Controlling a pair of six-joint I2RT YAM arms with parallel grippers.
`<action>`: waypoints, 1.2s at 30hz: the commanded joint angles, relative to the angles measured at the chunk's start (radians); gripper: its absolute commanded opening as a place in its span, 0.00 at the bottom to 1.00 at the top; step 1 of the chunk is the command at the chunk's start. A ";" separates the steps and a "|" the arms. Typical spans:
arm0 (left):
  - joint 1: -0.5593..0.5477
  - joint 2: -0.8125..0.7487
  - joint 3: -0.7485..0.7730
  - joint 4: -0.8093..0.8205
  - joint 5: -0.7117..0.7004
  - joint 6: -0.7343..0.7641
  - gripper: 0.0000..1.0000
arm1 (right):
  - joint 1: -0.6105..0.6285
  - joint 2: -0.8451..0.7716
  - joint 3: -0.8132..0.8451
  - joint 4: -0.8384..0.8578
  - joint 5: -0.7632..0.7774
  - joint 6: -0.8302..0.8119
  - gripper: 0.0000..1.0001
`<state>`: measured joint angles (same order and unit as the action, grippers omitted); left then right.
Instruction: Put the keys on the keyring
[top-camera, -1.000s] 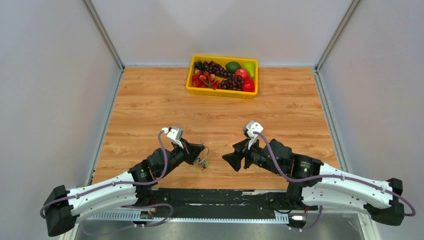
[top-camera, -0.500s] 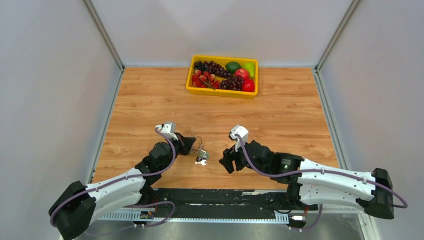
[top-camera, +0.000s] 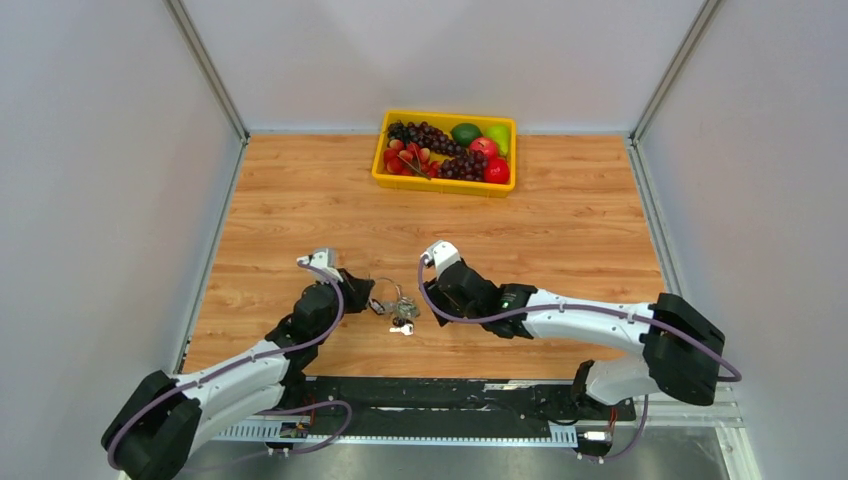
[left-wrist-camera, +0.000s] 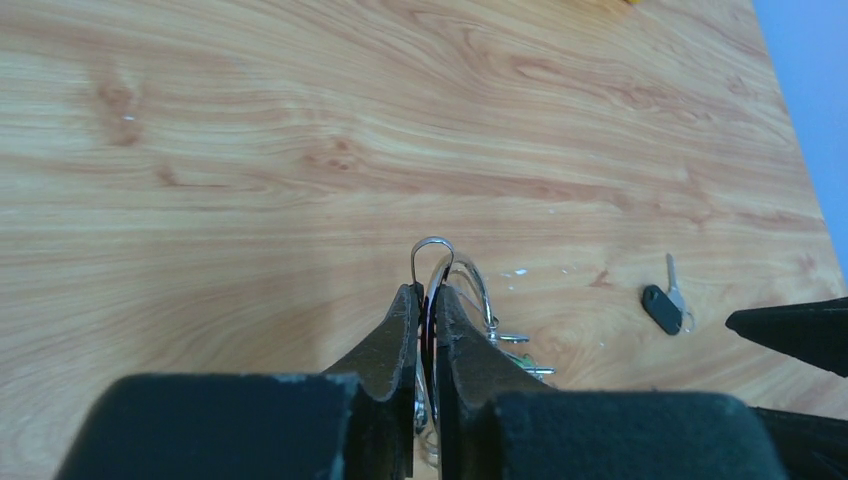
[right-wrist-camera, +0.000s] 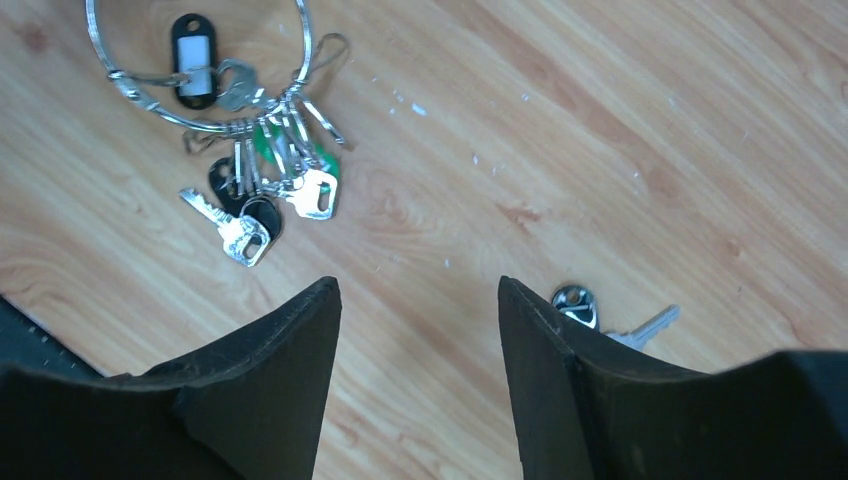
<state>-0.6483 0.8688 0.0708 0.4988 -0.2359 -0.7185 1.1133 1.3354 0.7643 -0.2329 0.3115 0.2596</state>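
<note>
Keys (right-wrist-camera: 312, 190) already on the keyring (right-wrist-camera: 225, 126) lie in a fanned bunch near the near edge of the table (top-camera: 560, 230), a little left of its middle, between the two arms. One loose key (left-wrist-camera: 664, 305) lies apart on the wood, to the right of the bunch and just beside a finger of the right gripper (right-wrist-camera: 418, 290). The left gripper (left-wrist-camera: 428, 297) is pinched narrow on the ring's wire, and a thin loop of it shows past the fingertips. The right gripper stands wide with nothing between its fingers, low over bare wood between the bunch and the loose key.

The step in hand looks like fetching the stray key. With the ring steadied, the free gripper would have to shift onto that key and close across its head. That calls for a fine, low pinch, since the key is thin and lies flat on smooth wood-grain laminate.

The ring is a large hoop of thin bright wire. The blades are flat silver metal and the heads are bare metal too. A black tag (right-wrist-camera: 192, 60) with a white insert hangs with them.
</note>
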 joint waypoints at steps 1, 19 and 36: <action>0.055 -0.108 0.002 -0.137 -0.008 -0.036 0.14 | -0.047 0.059 0.072 0.128 -0.055 -0.092 0.61; 0.081 -0.265 0.033 -0.323 0.071 -0.061 1.00 | -0.193 0.289 0.156 0.294 -0.389 -0.379 0.59; 0.081 -0.407 0.067 -0.440 0.119 -0.006 1.00 | -0.210 0.441 0.219 0.379 -0.505 -0.530 0.50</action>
<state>-0.5732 0.4786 0.1036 0.0700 -0.1440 -0.7517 0.9108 1.7508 0.9451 0.0631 -0.1669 -0.2203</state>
